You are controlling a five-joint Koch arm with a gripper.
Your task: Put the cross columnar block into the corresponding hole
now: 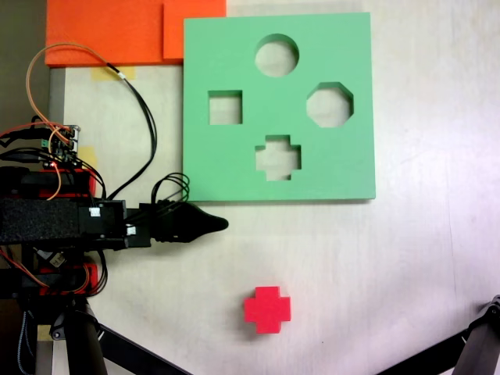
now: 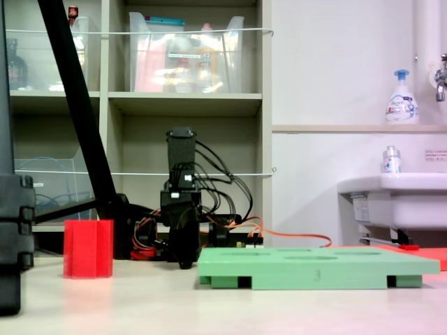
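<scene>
The red cross columnar block (image 1: 266, 309) stands upright on the white table, near the lower middle of a fixed view, and at the left (image 2: 88, 249) in the other. The green foam board (image 1: 234, 156) (image 2: 314, 269) lies flat beyond it. Its plus-shaped hole (image 1: 279, 158) sits in the board's lower middle with nothing in it. My gripper (image 1: 221, 224) hangs low over the table just off the board's lower left corner, pointing right, and looks shut with nothing held. It stands well apart from the block, up and to the left of it.
The board also has a round (image 1: 276, 55), a square (image 1: 225, 108) and an octagonal cutout (image 1: 330, 105). Orange foam sheets (image 1: 109, 31) lie at the top left. Black stand legs (image 1: 484, 344) (image 2: 77, 105) cross the corners. Cables (image 1: 137, 101) loop by the arm's base.
</scene>
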